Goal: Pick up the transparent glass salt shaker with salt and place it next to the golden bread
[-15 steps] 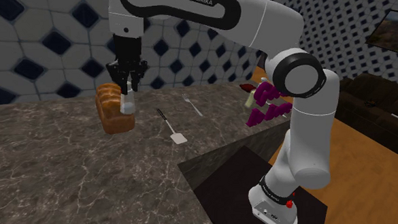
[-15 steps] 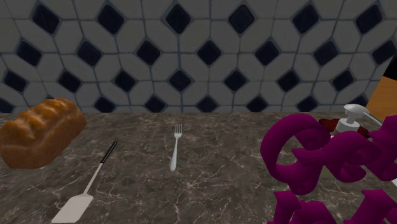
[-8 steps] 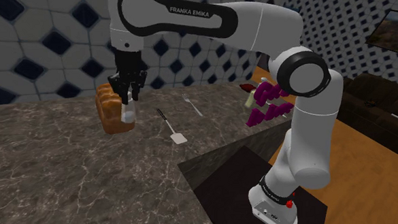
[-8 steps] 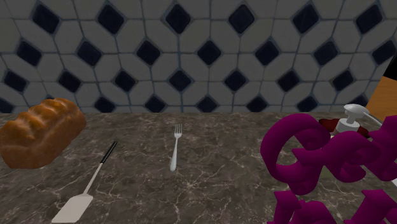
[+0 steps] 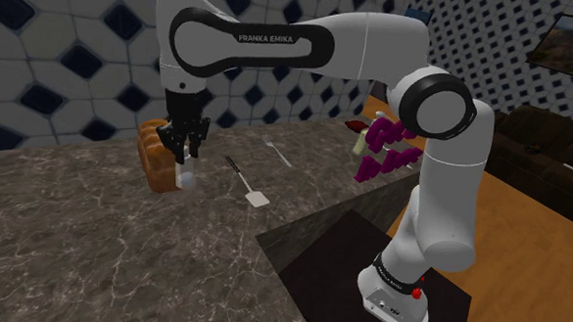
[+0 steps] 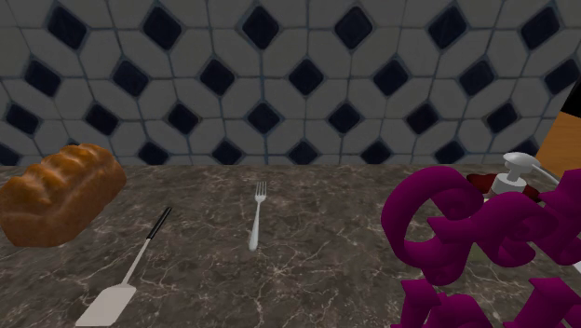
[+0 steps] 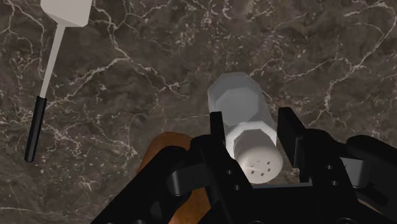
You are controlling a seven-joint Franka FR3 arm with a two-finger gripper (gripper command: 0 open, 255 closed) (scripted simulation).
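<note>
**Shoulder view:** The marble countertop (image 5: 101, 250) lies bare and broad toward 7 o'clock. Its front edge cuts in beside the dark stand (image 5: 377, 269) at 5 o'clock, and a tiled wall (image 5: 37, 76) closes off the back. The white arm (image 5: 430, 111) arches from the stand toward 10 o'clock, with its wrist pointing straight down. The black gripper (image 5: 188, 161) is clamped on the pale salt shaker (image 5: 187, 176). The shaker sits upright at counter level just beside the brown bread loaf (image 5: 157, 160), at the loaf's 4 o'clock. Whether its base touches the marble cannot be told. A spatula (image 5: 248, 184) lies near, at the shaker's 3 o'clock, with a fork (image 5: 277, 151) beyond it. A purple rack (image 5: 387, 152) stands well apart at 3 o'clock.

**Second exterior view:** The loaf (image 6: 58, 194) rests at 9 o'clock and the spatula (image 6: 130, 270) at 7 o'clock. The fork (image 6: 255, 216) lies near the centre with open marble around it. The purple rack (image 6: 484, 242) crowds 4 o'clock, and a pump dispenser (image 6: 515, 172) stands behind it.

**Wrist view:** Both fingers (image 7: 216, 130) press the perforated cap of the shaker (image 7: 248, 121), one on each side. The shaker's body shows grey-white, and its contents cannot be made out. The loaf (image 7: 167, 145) sits close beside the shaker, and the spatula (image 7: 54, 63) lies well apart on the marble.
</note>
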